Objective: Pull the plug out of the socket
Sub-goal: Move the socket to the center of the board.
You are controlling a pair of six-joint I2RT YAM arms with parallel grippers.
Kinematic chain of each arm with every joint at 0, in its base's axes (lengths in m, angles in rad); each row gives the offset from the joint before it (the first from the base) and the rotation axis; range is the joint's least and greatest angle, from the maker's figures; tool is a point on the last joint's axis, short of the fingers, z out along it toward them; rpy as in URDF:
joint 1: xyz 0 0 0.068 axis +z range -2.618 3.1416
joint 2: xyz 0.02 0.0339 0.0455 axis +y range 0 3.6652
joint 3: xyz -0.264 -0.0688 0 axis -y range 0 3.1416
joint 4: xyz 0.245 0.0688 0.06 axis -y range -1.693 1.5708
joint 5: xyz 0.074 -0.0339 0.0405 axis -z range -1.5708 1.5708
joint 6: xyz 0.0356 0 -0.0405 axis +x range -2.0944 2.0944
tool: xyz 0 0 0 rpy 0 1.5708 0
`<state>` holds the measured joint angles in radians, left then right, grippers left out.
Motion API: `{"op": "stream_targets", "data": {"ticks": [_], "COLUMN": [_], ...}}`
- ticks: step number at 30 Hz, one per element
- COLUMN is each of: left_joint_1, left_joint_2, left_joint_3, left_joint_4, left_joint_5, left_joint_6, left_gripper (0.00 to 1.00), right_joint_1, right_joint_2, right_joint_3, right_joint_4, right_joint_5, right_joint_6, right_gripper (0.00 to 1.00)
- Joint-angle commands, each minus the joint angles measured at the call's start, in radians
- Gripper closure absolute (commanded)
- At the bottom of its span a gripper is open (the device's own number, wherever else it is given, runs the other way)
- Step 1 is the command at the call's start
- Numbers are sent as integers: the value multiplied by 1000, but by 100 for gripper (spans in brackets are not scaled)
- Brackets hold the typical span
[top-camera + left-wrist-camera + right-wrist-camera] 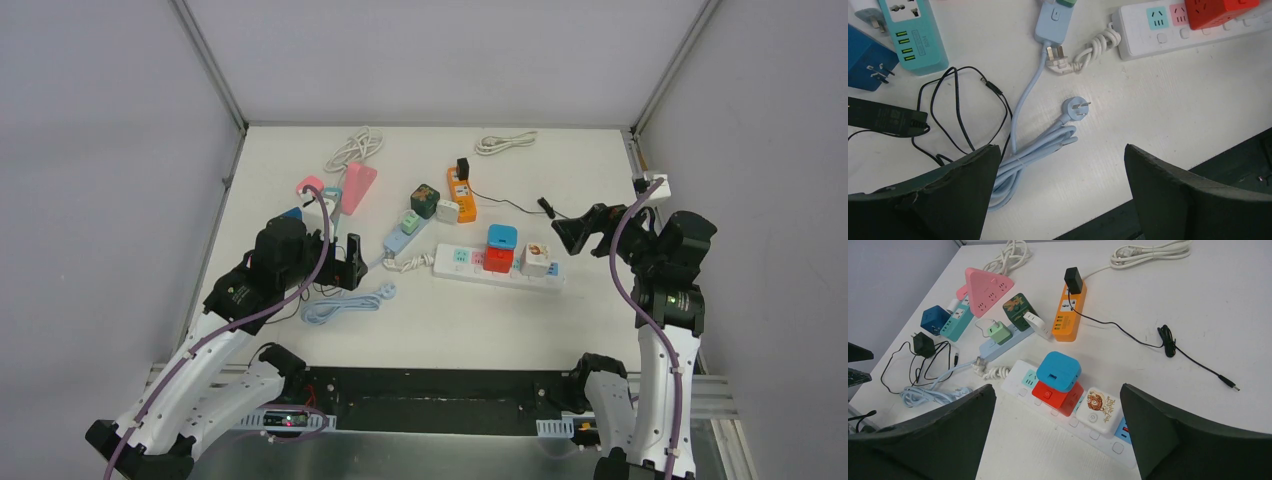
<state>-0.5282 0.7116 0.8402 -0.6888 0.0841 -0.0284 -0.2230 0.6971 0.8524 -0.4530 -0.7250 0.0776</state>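
A white power strip (455, 262) lies mid-table. It carries a red cube plug (497, 261) with a blue cube (502, 238) on top, and a white tiger-print plug (537, 257). In the right wrist view the strip (1020, 385), red cube (1058, 396) and tiger plug (1100, 407) lie between and beyond my fingers. An orange strip (461, 197) holds a black adapter (462, 167). My right gripper (570, 232) is open and empty, hovering right of the white strip. My left gripper (345, 262) is open and empty above a light blue cable bundle (1038, 150).
A light blue strip (402, 236) with a green plug (409, 221), a dark green cube (424, 200), a pink triangular socket (357, 186), a teal strip (330, 205) and a black adapter with thin cable (883, 116) crowd the left. White cable coils (355, 148) lie at the back.
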Motion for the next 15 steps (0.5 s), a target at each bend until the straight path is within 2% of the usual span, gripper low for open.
{"op": "stream_targets", "data": {"ticks": [1, 15], "left_joint_1": [10, 11], "left_joint_2": [-6, -8], "left_joint_3": [12, 12], "left_joint_4": [21, 20], "left_joint_5": [8, 16], "left_joint_6": [19, 19], "left_gripper": [1, 1], "right_joint_1": [-9, -8], "right_joint_2": [-2, 5], "right_joint_3": [0, -5], "right_joint_4": [32, 34], "right_joint_5": [1, -17], "right_joint_6": [-7, -14], "right_gripper": [0, 0]}}
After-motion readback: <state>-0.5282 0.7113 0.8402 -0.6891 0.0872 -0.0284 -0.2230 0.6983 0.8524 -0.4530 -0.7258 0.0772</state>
